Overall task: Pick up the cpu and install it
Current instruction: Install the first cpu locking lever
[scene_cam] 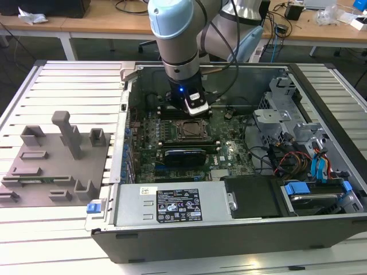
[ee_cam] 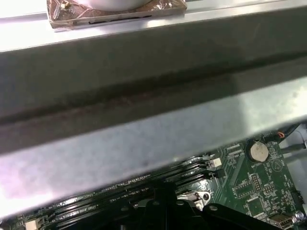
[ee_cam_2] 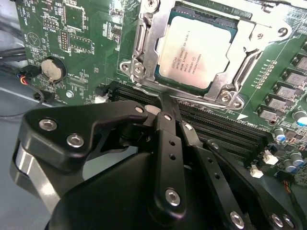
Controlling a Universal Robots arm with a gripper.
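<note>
The cpu [ee_cam_2: 194,52], a pale silver square chip, lies flat in the motherboard socket with the metal socket frame [ee_cam_2: 144,48] closed around its edges. In the exterior view the socket [scene_cam: 189,130] sits mid-board inside the open computer case. My gripper [ee_cam_2: 164,99] hangs just beside the socket, over the memory slots. Its black fingers [ee_cam_2: 165,139] are drawn together, with the tips at the thin socket lever [ee_cam_2: 211,102] along the frame's edge. The gripper is shut and holds nothing that I can see. In the exterior view my gripper [scene_cam: 195,110] is directly behind the socket.
The case's grey wall [ee_cam: 144,143] runs close by the gripper in the first wrist view. A coin battery [ee_cam_2: 52,69] and memory slots [ee_cam_2: 225,125] flank the socket. A long black card [scene_cam: 184,156], the power supply [scene_cam: 172,203] and drive cages [scene_cam: 287,126] fill the case. A grey fixture [scene_cam: 54,163] lies outside.
</note>
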